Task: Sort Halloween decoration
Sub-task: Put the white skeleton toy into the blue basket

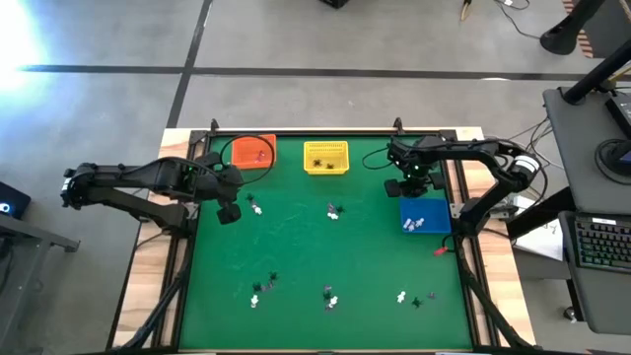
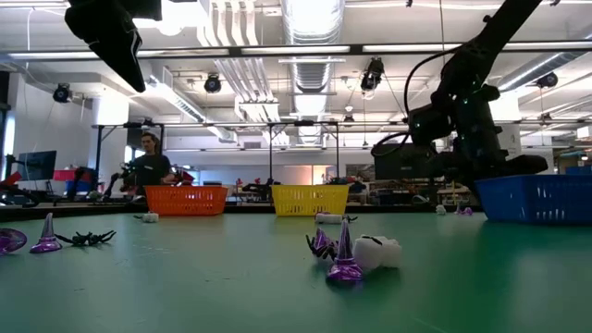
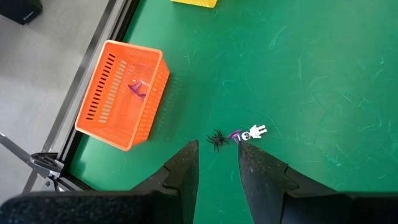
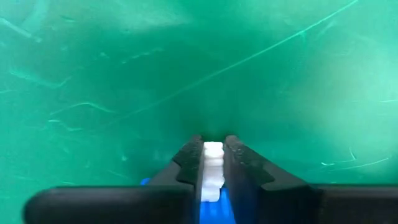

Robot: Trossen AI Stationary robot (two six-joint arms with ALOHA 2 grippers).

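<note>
The right gripper is clamped on a small white trinket, pinched between its two dark fingers just above the green mat; from above, this gripper sits near the mat's far right side, just beyond the blue basket, which holds a few pale pieces. The left gripper hangs over the mat's far left part with its fingers apart and nothing between them, and just past their tips lie a black spider, a purple piece and a white figure. The orange basket stands beside them at the mat's far left corner with a purple trinket inside. The yellow basket stands at the far edge near the middle, with dark pieces in it. More trinkets lie scattered: a cluster mid-mat, and others along the near side.
</note>
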